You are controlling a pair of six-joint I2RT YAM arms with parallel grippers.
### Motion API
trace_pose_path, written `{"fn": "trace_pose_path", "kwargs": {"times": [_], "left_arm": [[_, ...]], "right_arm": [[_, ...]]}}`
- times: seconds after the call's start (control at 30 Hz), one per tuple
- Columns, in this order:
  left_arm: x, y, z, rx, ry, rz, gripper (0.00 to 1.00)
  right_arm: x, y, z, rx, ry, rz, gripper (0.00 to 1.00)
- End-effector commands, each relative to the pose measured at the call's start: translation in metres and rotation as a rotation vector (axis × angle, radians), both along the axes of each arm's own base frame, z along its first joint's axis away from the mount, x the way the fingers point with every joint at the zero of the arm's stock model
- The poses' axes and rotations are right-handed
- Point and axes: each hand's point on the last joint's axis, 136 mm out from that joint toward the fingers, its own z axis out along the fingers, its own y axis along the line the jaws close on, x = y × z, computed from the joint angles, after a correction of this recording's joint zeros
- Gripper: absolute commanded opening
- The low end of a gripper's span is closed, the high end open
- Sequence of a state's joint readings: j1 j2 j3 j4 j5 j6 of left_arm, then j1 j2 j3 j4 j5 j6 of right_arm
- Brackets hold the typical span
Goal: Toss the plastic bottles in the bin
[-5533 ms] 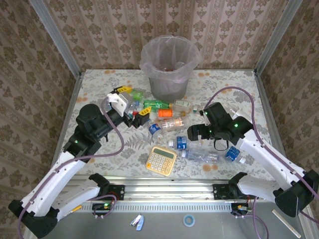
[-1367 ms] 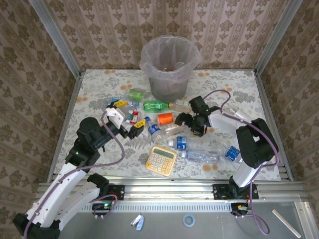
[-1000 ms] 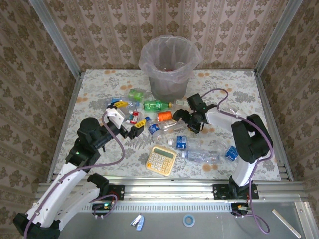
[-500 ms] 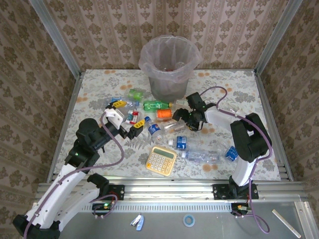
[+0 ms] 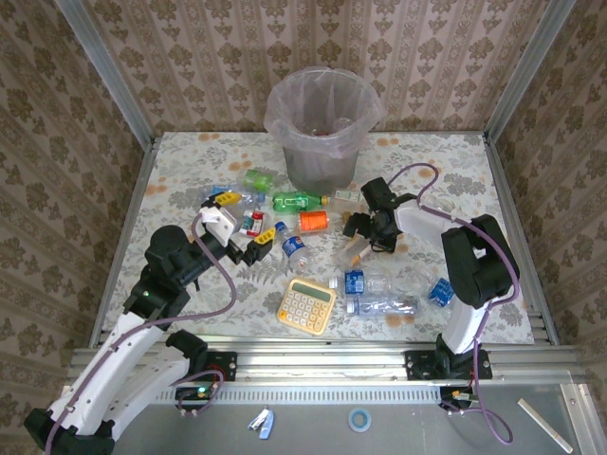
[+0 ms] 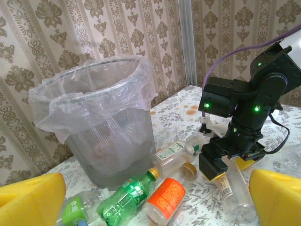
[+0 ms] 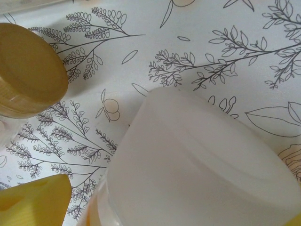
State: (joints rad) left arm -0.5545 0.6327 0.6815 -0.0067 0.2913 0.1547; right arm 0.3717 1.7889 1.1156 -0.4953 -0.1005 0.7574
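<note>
Most of the job is left. About ten plastic bottles (image 5: 296, 200) lie scattered over the patterned surface (image 5: 190, 161) in front of the bin (image 5: 321, 163). A loose row of green, orange and clear ones lies just beside its base, and several blue-labelled ones sit nearer the arms, close to the yellow calculator (image 5: 306, 305). The bin stands upright at the far edge. Through its pinkish bag (image 6: 89, 101) a few dim shapes show at the bottom, probably bottles already thrown in, though they are too blurred to count.

The right claw (image 6: 229, 170) is low on the surface, near the middle of the scatter. Its jaws are spread to either side of a clear bottle (image 6: 233, 190) that lies flat. From the right wrist, a pale rounded body sits between the yellow pads — whether they press on it yet I cannot tell. The bottle is not lifted.

The left claw (image 5: 245, 218) hangs over the left cluster of bottles with its jaws fully apart and nothing between them, pointed toward the bin.

My judgement is that this is one pick among many — closing on the clear bottle and carrying it to the bin comes next, with the rest to follow.
</note>
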Motion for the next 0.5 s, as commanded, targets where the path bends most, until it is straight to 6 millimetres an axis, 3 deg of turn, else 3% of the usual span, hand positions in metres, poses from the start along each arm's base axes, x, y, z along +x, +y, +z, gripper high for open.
{"fn": "trace_pose_path", "kwargs": {"times": [0.0, 0.47], "left_arm": [[-0.002, 0.001, 0.004, 0.002, -0.035, 0.001, 1.00], [-0.001, 0.001, 0.002, 0.007, -0.029, 0.002, 1.00]], "right_arm": [[-0.005, -0.006, -0.005, -0.037, 0.016, 0.001, 0.92], [-0.003, -0.006, -0.017, -0.027, 0.026, -0.022, 0.81]]}}
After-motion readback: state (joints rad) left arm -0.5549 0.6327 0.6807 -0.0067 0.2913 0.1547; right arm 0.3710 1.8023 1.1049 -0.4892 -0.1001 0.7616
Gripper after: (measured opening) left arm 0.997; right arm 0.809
